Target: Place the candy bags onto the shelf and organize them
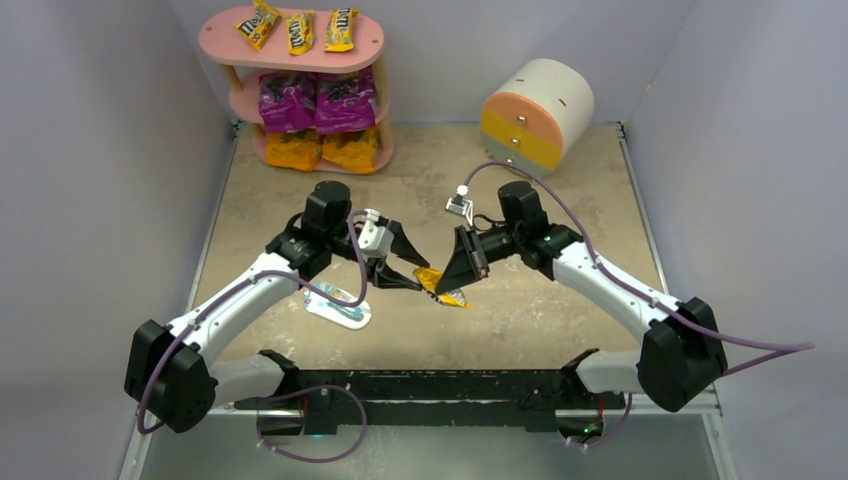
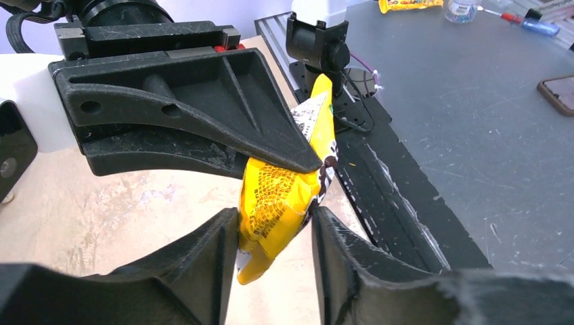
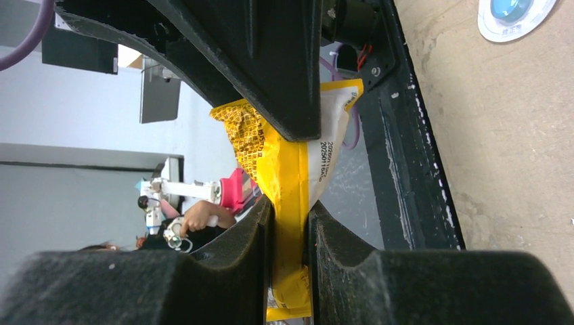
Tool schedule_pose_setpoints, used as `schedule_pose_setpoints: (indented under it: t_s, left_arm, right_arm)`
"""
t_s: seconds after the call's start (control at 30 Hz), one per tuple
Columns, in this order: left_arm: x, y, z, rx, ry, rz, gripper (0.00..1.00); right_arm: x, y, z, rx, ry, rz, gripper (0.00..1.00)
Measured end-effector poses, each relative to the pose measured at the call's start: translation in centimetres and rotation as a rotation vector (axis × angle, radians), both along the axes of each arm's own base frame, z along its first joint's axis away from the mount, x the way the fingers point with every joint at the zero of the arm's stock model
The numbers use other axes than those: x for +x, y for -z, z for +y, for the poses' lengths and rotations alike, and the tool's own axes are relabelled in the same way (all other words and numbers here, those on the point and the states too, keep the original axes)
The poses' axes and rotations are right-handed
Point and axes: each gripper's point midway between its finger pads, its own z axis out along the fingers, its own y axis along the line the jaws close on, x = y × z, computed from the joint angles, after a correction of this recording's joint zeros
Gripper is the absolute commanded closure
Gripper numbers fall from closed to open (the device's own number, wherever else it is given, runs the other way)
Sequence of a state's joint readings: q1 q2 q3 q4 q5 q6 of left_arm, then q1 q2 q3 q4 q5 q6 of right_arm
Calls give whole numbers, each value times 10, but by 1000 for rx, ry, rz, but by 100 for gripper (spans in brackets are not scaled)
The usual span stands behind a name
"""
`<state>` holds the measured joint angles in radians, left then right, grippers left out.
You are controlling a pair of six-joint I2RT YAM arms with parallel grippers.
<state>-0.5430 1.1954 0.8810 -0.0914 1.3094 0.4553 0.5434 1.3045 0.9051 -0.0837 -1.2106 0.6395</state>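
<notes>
Middle of the desk (image 1: 520, 320), a little toward the near edge: the two arms are meeting tip to tip over one yellow M&M's pack (image 1: 452, 297).

Right gripper (image 1: 447, 285) is reaching in from the right and angling down. In its wrist view its fingers (image 3: 244, 264) are pressing tightly together on a flat yellow strip of the pack, with barely any gap showing.

Left gripper (image 1: 418, 270) is coming in from the left. In its wrist view its fingers (image 2: 203, 271) are sitting a little apart and closing around the end of the pack, not yet pinching it. So only the right gripper is holding the pack, which appears to be hanging clear of the desk surface.

Pink shelf (image 1: 372, 52) is standing in the far-left corner.
- Top tier is carrying three M&M's packs (image 1: 299, 31), lying side by side.
- Middle tier is carrying two purple bags (image 1: 287, 100), side by side.
- Bottom tier is carrying two orange-yellow bags (image 1: 293, 150), side by side.

A flat light-blue and white packet (image 1: 340, 305) is lying on the desk just under the left forearm, near the held pack but apart from it.

A round cream drum cabinet (image 1: 535, 110) is lying toward the far-right corner, well apart from both grippers.
</notes>
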Motion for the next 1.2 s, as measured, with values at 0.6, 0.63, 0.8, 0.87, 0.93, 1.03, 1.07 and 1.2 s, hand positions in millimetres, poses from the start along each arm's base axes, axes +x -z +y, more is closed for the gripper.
schedule_pose_setpoints:
  t_s: [0.6, 0.63, 0.8, 0.87, 0.93, 1.03, 1.07, 1.2]
  left_arm:
    - [8, -19, 7, -45, -287, 151, 100]
    - [15, -24, 9, -54, -350, 183, 100]
    - [69, -70, 19, -121, -709, 370, 100]
    - [99, -97, 26, -166, -836, 409, 100]
    - [135, -127, 41, -220, -941, 443, 100]
    - [209, -177, 96, -343, -1114, 491, 100]
    - [232, -189, 119, -383, -1169, 502, 100]
    - [309, -220, 204, -512, -1298, 578, 100]
  right_arm:
    - [54, -39, -7, -101, 366, -367, 1]
    - [63, -47, -15, -120, 453, -430, 1]
    - [93, -87, -79, -186, 910, -664, 1]
    - [98, -88, -106, -216, 1055, -705, 1]
    - [99, -85, -126, -243, 1152, -732, 1]
    - [106, -75, -138, -300, 1209, -743, 1]
    - [109, -70, -139, -321, 1213, -741, 1]
    - [118, -50, -137, -406, 1190, -733, 1]
